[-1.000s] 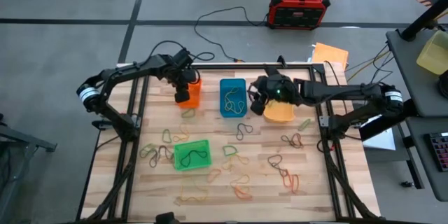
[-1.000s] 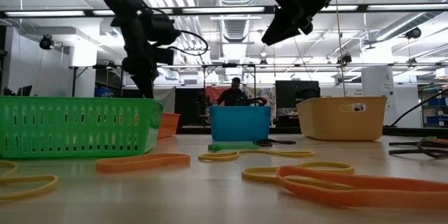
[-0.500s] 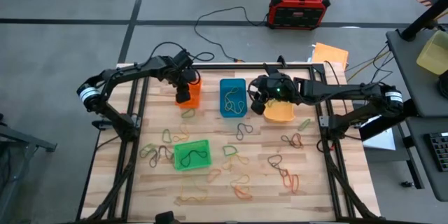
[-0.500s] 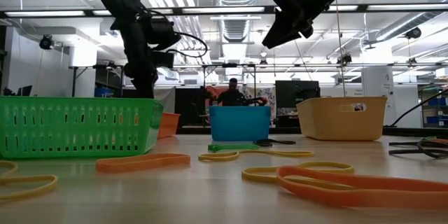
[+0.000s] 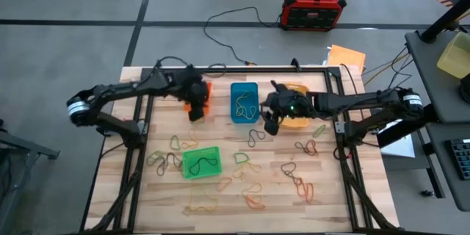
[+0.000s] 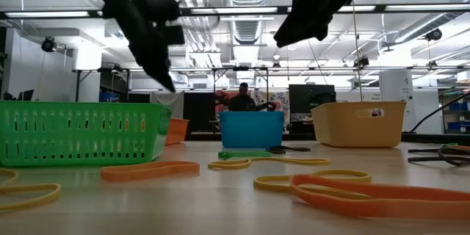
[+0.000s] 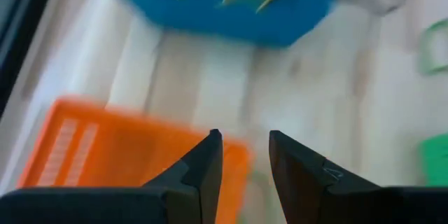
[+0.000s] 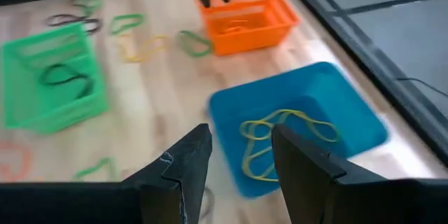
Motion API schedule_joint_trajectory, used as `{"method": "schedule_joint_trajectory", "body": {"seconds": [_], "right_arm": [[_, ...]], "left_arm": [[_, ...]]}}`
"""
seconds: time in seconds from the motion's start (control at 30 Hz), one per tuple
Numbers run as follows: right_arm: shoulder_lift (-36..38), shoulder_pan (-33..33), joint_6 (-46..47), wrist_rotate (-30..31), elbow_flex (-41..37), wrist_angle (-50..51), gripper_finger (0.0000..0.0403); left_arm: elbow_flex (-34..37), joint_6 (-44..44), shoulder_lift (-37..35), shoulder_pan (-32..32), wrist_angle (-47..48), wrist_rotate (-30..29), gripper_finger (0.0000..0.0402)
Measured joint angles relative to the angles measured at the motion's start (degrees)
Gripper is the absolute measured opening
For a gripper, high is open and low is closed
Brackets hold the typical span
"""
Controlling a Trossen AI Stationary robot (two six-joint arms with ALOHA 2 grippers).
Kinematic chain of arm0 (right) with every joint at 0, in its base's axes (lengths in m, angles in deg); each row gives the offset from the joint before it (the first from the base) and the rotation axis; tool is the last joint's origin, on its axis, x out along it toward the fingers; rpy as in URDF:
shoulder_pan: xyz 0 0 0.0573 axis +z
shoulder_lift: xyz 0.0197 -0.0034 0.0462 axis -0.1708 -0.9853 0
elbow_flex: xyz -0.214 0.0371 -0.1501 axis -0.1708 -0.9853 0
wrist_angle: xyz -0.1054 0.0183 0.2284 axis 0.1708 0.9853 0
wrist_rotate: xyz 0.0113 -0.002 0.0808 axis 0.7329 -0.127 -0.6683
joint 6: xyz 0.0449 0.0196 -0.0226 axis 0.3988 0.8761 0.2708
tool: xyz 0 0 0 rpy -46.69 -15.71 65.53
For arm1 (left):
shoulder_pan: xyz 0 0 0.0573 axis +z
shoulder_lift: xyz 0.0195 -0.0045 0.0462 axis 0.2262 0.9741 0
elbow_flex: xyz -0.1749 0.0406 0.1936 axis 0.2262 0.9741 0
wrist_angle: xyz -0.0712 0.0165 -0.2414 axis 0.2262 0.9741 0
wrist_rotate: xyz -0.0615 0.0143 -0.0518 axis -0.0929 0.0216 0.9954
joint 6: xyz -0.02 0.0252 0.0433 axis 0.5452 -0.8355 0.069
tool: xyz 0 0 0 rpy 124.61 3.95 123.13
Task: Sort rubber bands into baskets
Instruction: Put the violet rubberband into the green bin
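We see loose rubber bands (image 5: 253, 200) nearest, the green basket (image 5: 200, 163) at seven o'clock. Farther, our left gripper (image 7: 242, 155), jaws narrowly parted and empty, hovers over the orange basket (image 8: 246, 18); our right gripper (image 8: 238, 150), parted, empty, flanks the blue basket (image 8: 301, 129).

Pale planked wood table (image 5: 323, 205) (matt), slotted plastic baskets (image 6: 81, 132), thin rubber bands (image 6: 150, 170)

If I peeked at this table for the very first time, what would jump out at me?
Four bright baskets: orange basket, blue basket and yellow-orange basket in a row at the far side, green basket nearer the front. Colourful rubber bands lie scattered over the wooden table. The left hand, open and empty, hangs at the orange basket, and the right hand, open too, hangs between blue and yellow-orange.
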Motion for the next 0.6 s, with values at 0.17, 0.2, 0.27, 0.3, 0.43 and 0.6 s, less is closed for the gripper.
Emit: {"method": "schedule_joint_trajectory", "body": {"seconds": [0.17,0.2,0.27,0.3,0.43,0.6], "right_arm": [[-0.32,4.92,2.47,0.07,0.04,0.13,0.0146],[-0.59,5.82,2.73,0.13,0.07,0.12,0.0146],[-1.34,7.33,3.33,0.16,0.07,0.5,0.0146],[-1.88,7.99,3.79,0.16,0.17,0.49,0.0146],[-4.26,9.86,6.42,0.53,1.3,2.84,0.0146],[-8.24,10.55,8.52,0.63,3.21,6.79,0.0146]], "left_arm": [[7.09,5.87,-10.09,-8.18,-11.1,-2.47,0.0103],[8.65,6.86,-11.98,-9.96,-13.57,-4.28,0.0103],[11.49,8.29,-15.18,-13.6,-17.05,-8.73,0.0103],[12.81,8.87,-16.71,-15.35,-18.34,-10.74,0.0103],[16.07,11.17,-20.81,-21.02,-20.03,-15.91,0.0103],[17.55,13.57,-23.23,-25.59,-21.31,-17.57,0.0103]]}}
